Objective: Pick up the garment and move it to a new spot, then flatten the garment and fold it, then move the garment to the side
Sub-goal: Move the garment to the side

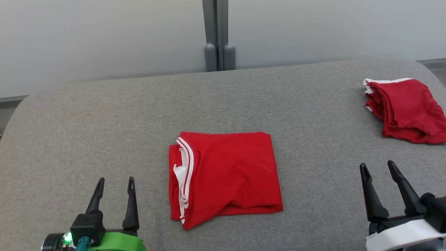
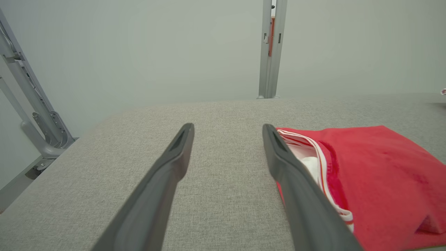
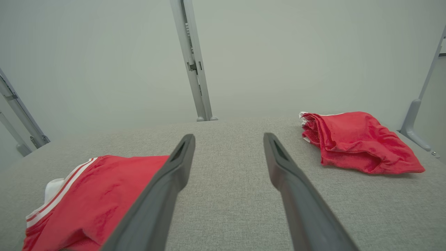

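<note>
The garment [image 1: 226, 177], red with a white-striped collar [image 1: 184, 174] along its left edge, lies folded into a rough square in the middle of the grey surface [image 1: 104, 122], flat and apart from both arms. The left end effector [image 1: 116, 180] sits to the garment's left and a little nearer the robot than the garment's middle, its two dark fingers spread wide and empty, pointing away from the robot over bare grey cloth. In the left wrist view its right-hand finger crosses in front of the garment's collar edge, while the head view shows a gap of bare surface between them. The right end effector [image 1: 377, 165] stands to the garment's right, well apart from it, its fingers likewise spread and holding nothing, leaning slightly leftward toward the garment. Farther right of the garment and beyond it, near the surface's far right corner, lies a red bundle [image 1: 406, 109], a looser fold of cloth with white trim, well apart from the garment. Straight behind the garment, past the far edge of the surface, a grey post [image 1: 216, 35] rises against a pale wall [image 1: 104, 35]
</note>
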You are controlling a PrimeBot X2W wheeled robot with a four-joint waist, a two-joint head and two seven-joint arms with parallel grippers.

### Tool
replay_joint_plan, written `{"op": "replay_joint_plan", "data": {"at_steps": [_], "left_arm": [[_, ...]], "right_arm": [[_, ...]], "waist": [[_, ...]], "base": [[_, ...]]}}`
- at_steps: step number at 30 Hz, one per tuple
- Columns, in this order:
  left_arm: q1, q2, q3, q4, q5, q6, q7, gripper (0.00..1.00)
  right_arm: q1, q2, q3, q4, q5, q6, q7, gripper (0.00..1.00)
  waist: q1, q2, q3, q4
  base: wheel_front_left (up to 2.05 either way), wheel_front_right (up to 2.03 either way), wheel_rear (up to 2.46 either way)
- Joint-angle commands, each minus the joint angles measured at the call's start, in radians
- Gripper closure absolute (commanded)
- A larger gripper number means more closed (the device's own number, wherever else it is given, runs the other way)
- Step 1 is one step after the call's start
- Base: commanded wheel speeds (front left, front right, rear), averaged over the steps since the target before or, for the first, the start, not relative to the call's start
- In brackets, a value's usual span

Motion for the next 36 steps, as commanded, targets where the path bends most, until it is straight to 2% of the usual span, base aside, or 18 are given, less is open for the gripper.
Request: {"op": "replay_joint_plan", "data": {"at_steps": [1, 6, 13, 21, 29, 30, 31, 32, 33, 36], "left_arm": [[-0.013, 0.007, -0.001, -0.003, -0.001, 0.004, -0.002, 0.0], [-0.061, 0.008, -0.005, -0.02, 0.009, 0.002, -0.006, 0.0], [-0.167, -0.017, -0.026, -0.062, 0.029, -0.004, -0.009, 0.0], [-0.263, -0.056, -0.05, -0.101, 0.043, -0.011, -0.009, 0.0], [-0.287, -0.072, -0.061, -0.113, 0.051, -0.014, -0.009, 0.0], [-0.286, -0.072, -0.06, -0.114, 0.054, -0.016, -0.009, 0.0], [-0.284, -0.073, -0.057, -0.116, 0.055, -0.015, -0.009, 0.0], [-0.281, -0.073, -0.055, -0.117, 0.059, -0.015, -0.009, 0.0], [-0.278, -0.073, -0.053, -0.118, 0.062, -0.017, -0.009, 0.0], [-0.269, -0.07, -0.04, -0.123, 0.073, -0.018, -0.009, 0.0]], "right_arm": [[0.006, -0.002, -0.006, -0.004, -0.004, -0.001, 0.002, 0.0], [-0.023, -0.015, -0.013, 0.001, -0.001, -0.001, 0.007, 0.0], [-0.117, -0.054, 0.025, 0.08, 0.033, -0.001, 0.017, 0.0], [-0.293, -0.072, 0.197, 0.299, 0.087, -0.001, 0.041, 0.0], [-0.399, -0.055, 0.324, 0.49, 0.165, -0.001, 0.071, 0.0], [-0.403, -0.057, 0.342, 0.504, 0.177, -0.001, 0.085, 0.12], [-0.406, -0.058, 0.357, 0.51, 0.185, -0.001, 0.091, 0.55], [-0.41, -0.062, 0.367, 0.51, 0.191, -0.001, 0.087, 0.9], [-0.412, -0.065, 0.373, 0.507, 0.198, -0.001, 0.082, 1.0], [-0.436, -0.086, 0.398, 0.471, 0.205, -0.001, 0.053, 1.0]], "waist": [[0.0, 0.0, 0.007, 0.005], [0.0, 0.0, 0.054, 0.026], [0.0, 0.0, 0.179, 0.1], [0.0, 0.0, 0.281, 0.179], [0.0, 0.0, 0.304, 0.197], [0.0, 0.0, 0.304, 0.193], [0.0, 0.0, 0.303, 0.187], [0.0, 0.0, 0.302, 0.177], [0.0, 0.0, 0.3, 0.169], [0.0, 0.0, 0.301, 0.117]], "base": [[0.0, 0.0, 0.0], [0.0, 0.0, 0.0], [0.0, 0.0, 0.0], [0.0, 0.0, 0.0], [0.0, 0.0, 0.0], [0.0, 0.0, 0.0], [0.0, 0.0, 0.0], [0.0, 0.0, 0.0], [0.0, 0.0, 0.0], [0.0, 0.0, 0.0]]}}
